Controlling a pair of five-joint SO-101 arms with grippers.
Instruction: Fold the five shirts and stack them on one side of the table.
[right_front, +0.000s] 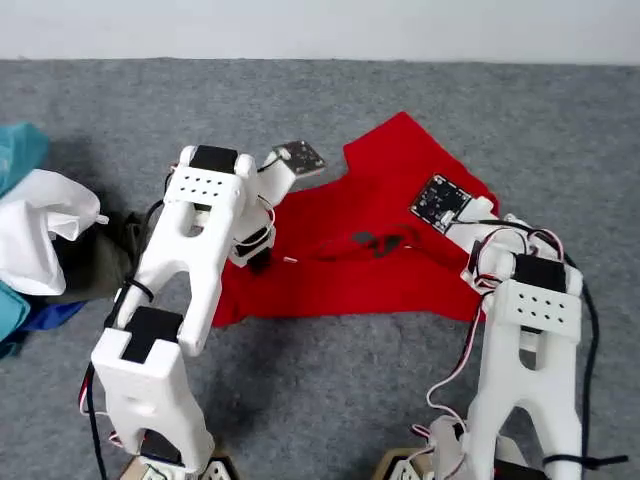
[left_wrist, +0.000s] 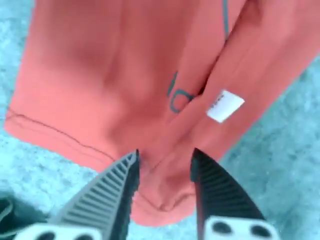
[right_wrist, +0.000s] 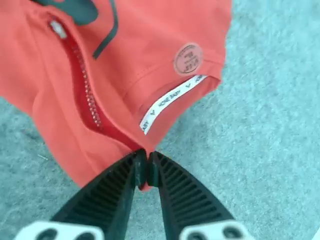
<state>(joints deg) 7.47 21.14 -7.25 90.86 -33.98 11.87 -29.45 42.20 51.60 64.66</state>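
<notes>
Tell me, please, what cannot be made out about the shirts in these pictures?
- High view: the left edge cuts off the shirt pile, so their number is unclear.
- High view: the left arm covers part of the red shirt.
- Right wrist view: the shut right hand hides how much cloth it pinches.
- Left wrist view: the white tag has print too small to read.

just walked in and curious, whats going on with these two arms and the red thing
Two robot arms are working on a red shirt spread on the grey table. The right gripper is shut on the shirt's edge near a label. The left gripper is open, with a fold of the hem between its fingers. A pile of other shirts lies crumpled on the left arm's side, not folded.
</notes>
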